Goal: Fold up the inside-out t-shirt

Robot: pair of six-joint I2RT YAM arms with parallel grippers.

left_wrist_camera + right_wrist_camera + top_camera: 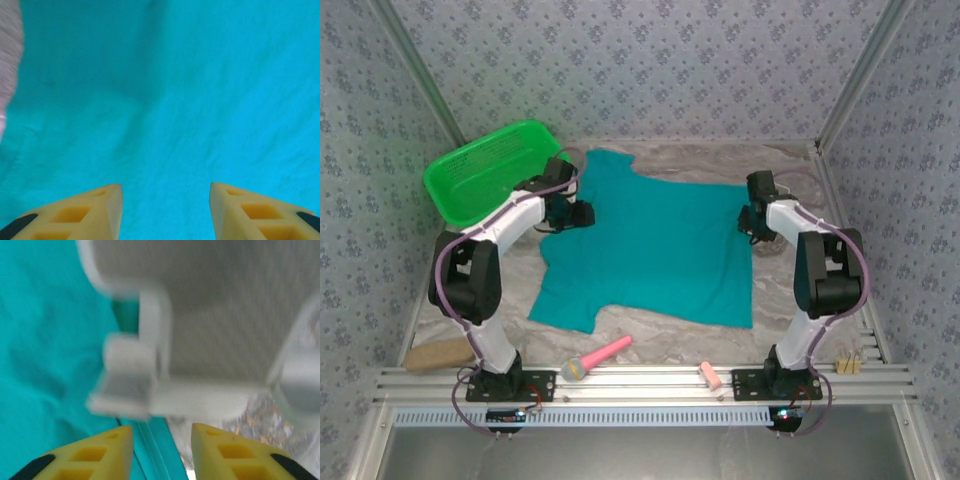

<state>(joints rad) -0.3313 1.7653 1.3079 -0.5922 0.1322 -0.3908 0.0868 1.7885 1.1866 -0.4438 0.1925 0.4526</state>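
Observation:
The teal t-shirt (650,250) lies spread flat on the marbled table, its right hem straight and one sleeve pointing to the near left. My left gripper (582,213) hangs over the shirt's upper left part. In the left wrist view its yellow fingers (95,210) stand wide apart and open, with smooth teal cloth (175,100) under them and nothing between them. My right gripper (748,222) is at the shirt's right edge. In the right wrist view it (162,445) is open over the hem (150,450), with blurred grey arm parts above.
A green mesh basket (490,165) stands at the back left, close to the left arm. On the near table lie a pink stick-shaped tool (600,357), a small pink block (710,376) and a tan block (438,353). A metal rail (650,385) runs along the front.

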